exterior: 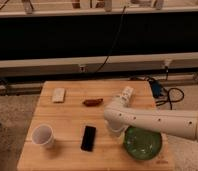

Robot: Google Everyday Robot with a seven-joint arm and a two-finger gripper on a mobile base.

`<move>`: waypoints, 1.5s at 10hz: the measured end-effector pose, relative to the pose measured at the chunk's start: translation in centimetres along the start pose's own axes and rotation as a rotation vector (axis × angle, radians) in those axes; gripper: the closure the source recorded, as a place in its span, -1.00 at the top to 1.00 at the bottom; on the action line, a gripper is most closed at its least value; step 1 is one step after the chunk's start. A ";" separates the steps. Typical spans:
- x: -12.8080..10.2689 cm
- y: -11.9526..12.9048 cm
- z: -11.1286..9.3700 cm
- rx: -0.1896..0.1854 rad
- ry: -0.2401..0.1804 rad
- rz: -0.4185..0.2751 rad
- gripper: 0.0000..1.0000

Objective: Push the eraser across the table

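Observation:
The eraser (88, 138), a flat black block, lies on the light-wood table (67, 117) near its front middle. My white arm (157, 121) reaches in from the right and bends down over the table. The gripper (114, 129) hangs at the arm's end, low over the tabletop. It is just right of the eraser and a small gap apart from it.
A white cup (43, 135) stands left of the eraser. A green bowl (142, 143) sits front right, under the arm. A small beige block (58, 95) and a reddish-brown oblong item (92, 102) lie at the back. A white boxy item (126, 94) is back right. Cables (164, 92) lie on the floor.

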 end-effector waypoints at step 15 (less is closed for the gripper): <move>-4.2 -3.7 2.0 -0.025 -0.019 -0.199 -1.00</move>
